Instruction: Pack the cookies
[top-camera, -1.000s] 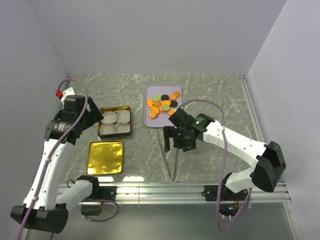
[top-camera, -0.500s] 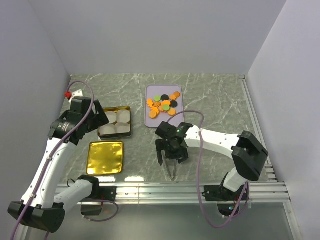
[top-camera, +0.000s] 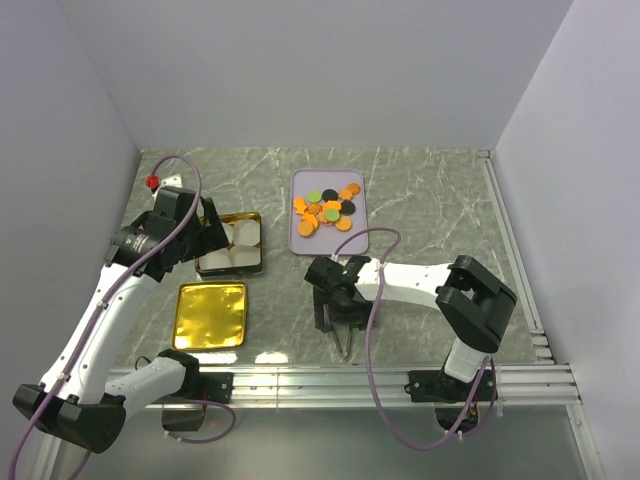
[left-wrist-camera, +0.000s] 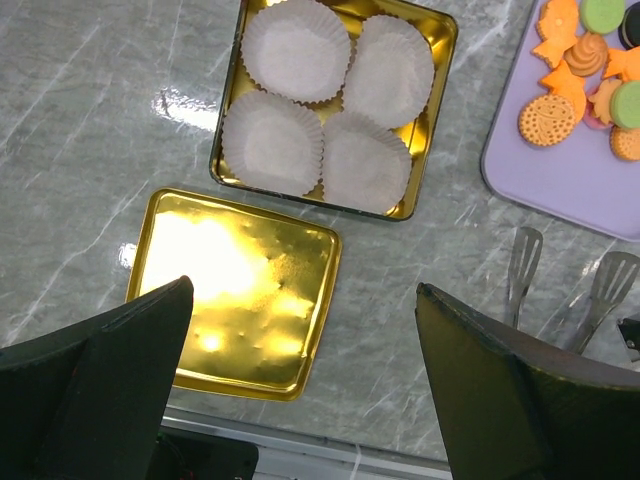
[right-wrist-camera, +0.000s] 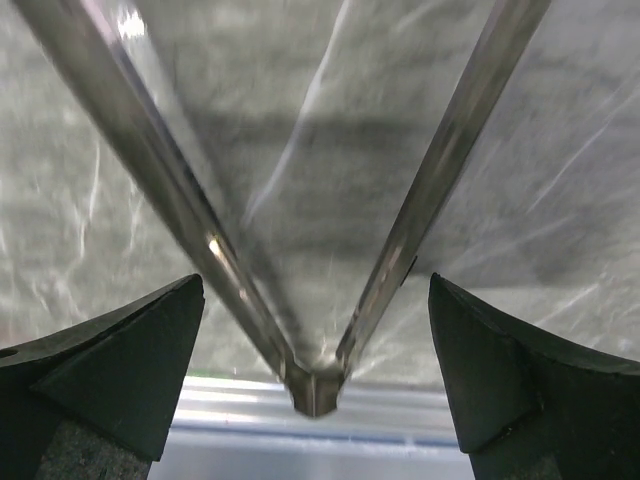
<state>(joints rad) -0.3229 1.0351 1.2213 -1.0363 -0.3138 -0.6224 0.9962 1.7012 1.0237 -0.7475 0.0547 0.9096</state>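
The cookies (top-camera: 325, 209), small orange, black and green pieces, lie piled on a lilac tray (top-camera: 303, 240) at the back centre; the left wrist view catches them (left-wrist-camera: 585, 60) at its top right. Metal tongs (top-camera: 345, 338) lie flat on the table near the front edge. My right gripper (top-camera: 340, 314) is low over them and open, with the tongs' two arms and hinge (right-wrist-camera: 315, 385) between its fingers and not touching them. My left gripper (top-camera: 203, 238) hangs open and empty above a gold tin (top-camera: 250, 270) and its lid (top-camera: 211, 315).
The gold tin (left-wrist-camera: 425, 120) holds several white paper cups (left-wrist-camera: 300, 50). Its shiny lid (left-wrist-camera: 235, 290) lies flat just in front of it. The tongs' tips (left-wrist-camera: 522, 262) point toward the tray. A metal rail (top-camera: 330, 380) runs along the table's near edge.
My right gripper swung left and toward the near edge, coming down astride the tongs. My left arm shifted right, toward the tin. Both grippers stayed open.
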